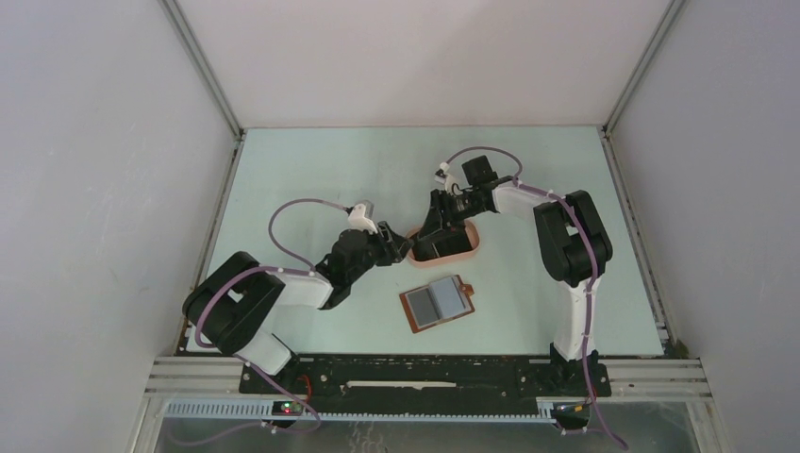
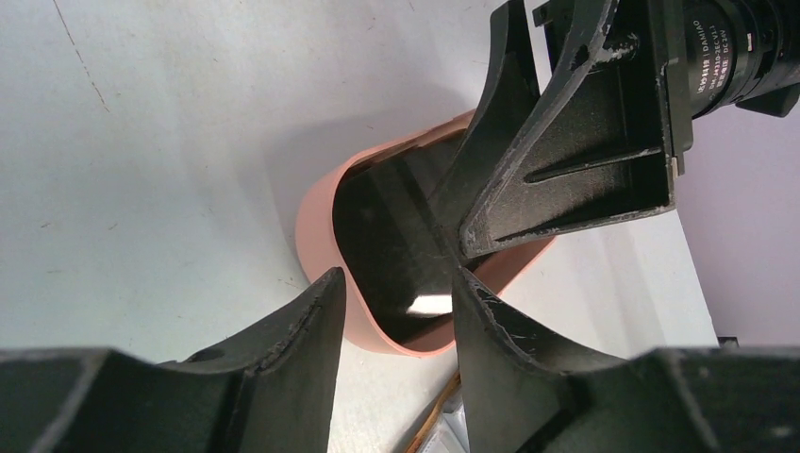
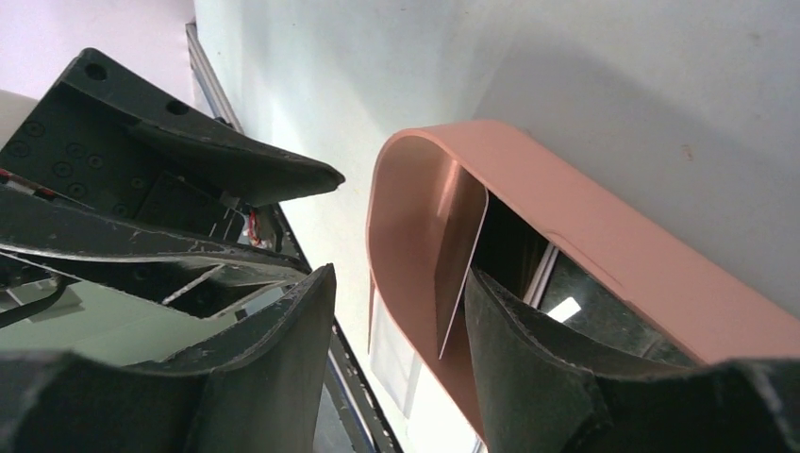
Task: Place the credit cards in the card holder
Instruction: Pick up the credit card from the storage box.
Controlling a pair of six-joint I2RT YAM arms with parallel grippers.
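Card holder (image 1: 437,302) open flat, long axis slanting, tab pointing right.
Left gripper (image 2: 396,288), right gripper (image 3: 398,278): half open astride pink tray (image 1: 471,246).

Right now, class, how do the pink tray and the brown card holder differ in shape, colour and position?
The pink tray is oval with a raised wall; the card holder is flat, rectangular and lying open. The tray is pink, the card holder reddish-brown. The left gripper and right gripper meet at the tray; the card holder lies apart, untouched. Both rest on the table.
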